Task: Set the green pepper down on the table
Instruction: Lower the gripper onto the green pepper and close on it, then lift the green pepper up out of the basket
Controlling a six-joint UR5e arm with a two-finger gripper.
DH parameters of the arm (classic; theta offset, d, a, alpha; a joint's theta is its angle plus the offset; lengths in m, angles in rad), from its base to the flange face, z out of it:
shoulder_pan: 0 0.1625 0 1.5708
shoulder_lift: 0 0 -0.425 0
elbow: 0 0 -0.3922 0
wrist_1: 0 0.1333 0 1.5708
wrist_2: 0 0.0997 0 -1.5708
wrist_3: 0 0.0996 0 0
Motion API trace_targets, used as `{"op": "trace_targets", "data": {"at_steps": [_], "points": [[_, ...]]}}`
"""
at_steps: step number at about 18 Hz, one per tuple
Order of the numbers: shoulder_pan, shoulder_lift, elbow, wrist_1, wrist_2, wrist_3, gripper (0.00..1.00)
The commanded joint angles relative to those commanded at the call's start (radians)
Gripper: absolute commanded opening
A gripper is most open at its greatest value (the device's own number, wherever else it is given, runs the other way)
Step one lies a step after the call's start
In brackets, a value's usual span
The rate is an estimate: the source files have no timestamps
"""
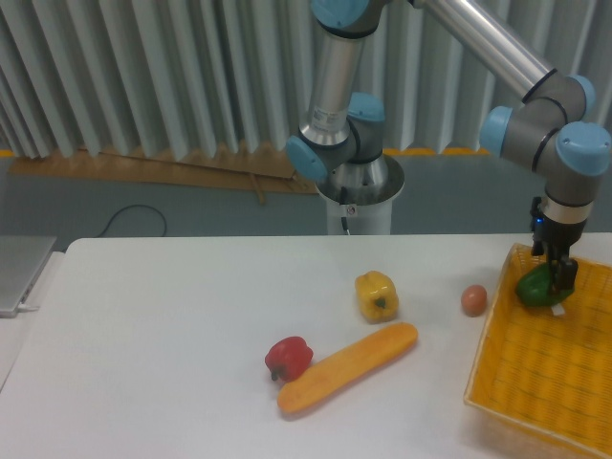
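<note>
My gripper hangs straight down over the far edge of the yellow woven basket, and its dark fingers sit around the green pepper, though I cannot judge from this angle whether they are clamped on it. The pepper is inside the basket's upper left corner, at about three o'clock in my view, and I cannot tell whether it rests on the weave or is just clear of it. I read the vertical wrist as a top-down pick, chosen because the basket's raised rim blocks any sideways approach.

Moving outward, the table spreads white to the nine o'clock side. Just outside the basket's left rim lies a small brown egg. Further toward the centre stands the yellow pepper, and at about six o'clock a long orange squash lies diagonally, with the red pepper touching its lower end.

My judgement: the drop spot should avoid the egg, since a nudge would roll it.
</note>
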Motion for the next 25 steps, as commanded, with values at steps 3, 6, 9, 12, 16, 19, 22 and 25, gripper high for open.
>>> {"op": "trace_targets", "data": {"at_steps": [3, 6, 9, 12, 16, 19, 22, 25], "points": [[-0.005, -0.019, 0.011, 0.008, -0.006, -0.008, 1.00], [-0.012, -0.022, 0.058, 0.002, -0.006, -0.026, 1.00], [-0.015, -0.029, 0.057, 0.002, -0.005, -0.029, 1.00], [-0.024, -0.029, 0.060, 0.000, 0.001, -0.041, 1.00], [-0.038, -0.032, 0.061, 0.005, 0.005, -0.077, 1.00], [-0.038, -0.043, 0.069, 0.009, 0.005, -0.077, 1.00], [-0.038, -0.052, 0.075, 0.019, 0.005, -0.074, 1.00], [-0.038, -0.061, 0.078, 0.023, 0.011, -0.074, 1.00]]}}
